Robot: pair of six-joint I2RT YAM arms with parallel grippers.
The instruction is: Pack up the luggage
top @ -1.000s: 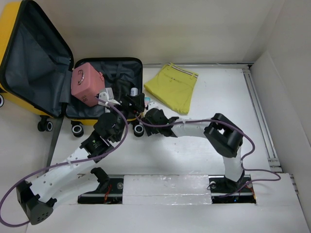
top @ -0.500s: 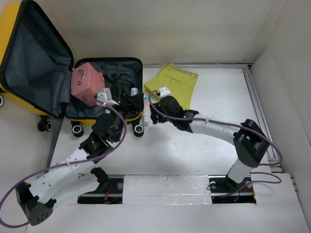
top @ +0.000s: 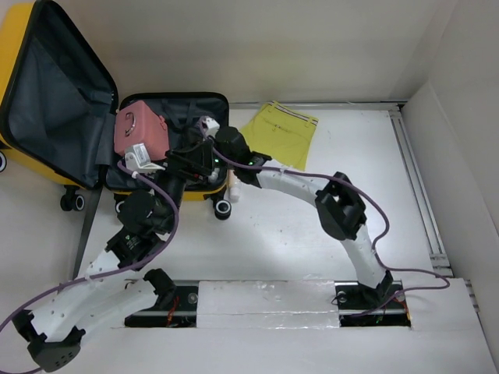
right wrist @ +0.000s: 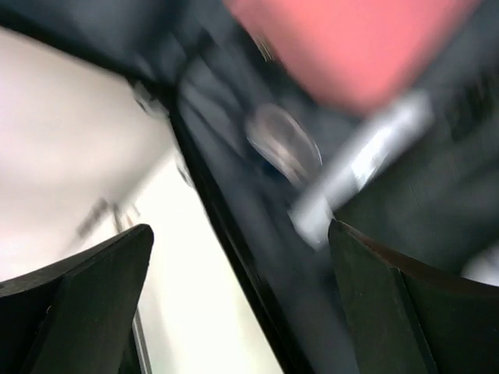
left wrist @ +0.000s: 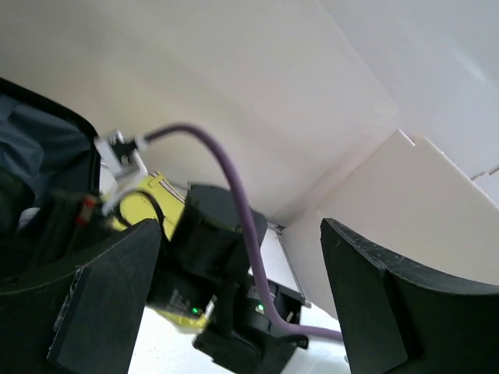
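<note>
The luggage (top: 23, 47) lies open at the far left, its yellow lid raised and its dark-lined base (top: 204, 107) flat on the table. A pink boxy case (top: 140, 128) sits in the base. My right gripper (top: 204, 131) reaches over the base's right half, open, with nothing between its fingers. In the blurred right wrist view it (right wrist: 242, 296) looks down on the black rim (right wrist: 226, 257) and the pink case (right wrist: 351, 47). My left gripper (top: 195, 160) hovers at the base's front edge, open and empty. In its own view it (left wrist: 242, 312) faces the right arm's wrist (left wrist: 210, 249).
A folded yellow garment (top: 279, 139) lies on the table right of the luggage. A small white bottle (top: 232, 187) lies by the front right wheel (top: 224, 209). White walls close the back and right sides. Purple cables loop off both arms.
My right arm has swung from the table in front of the luggage to over its base, jaws now wide. My left arm has drawn slightly left.
</note>
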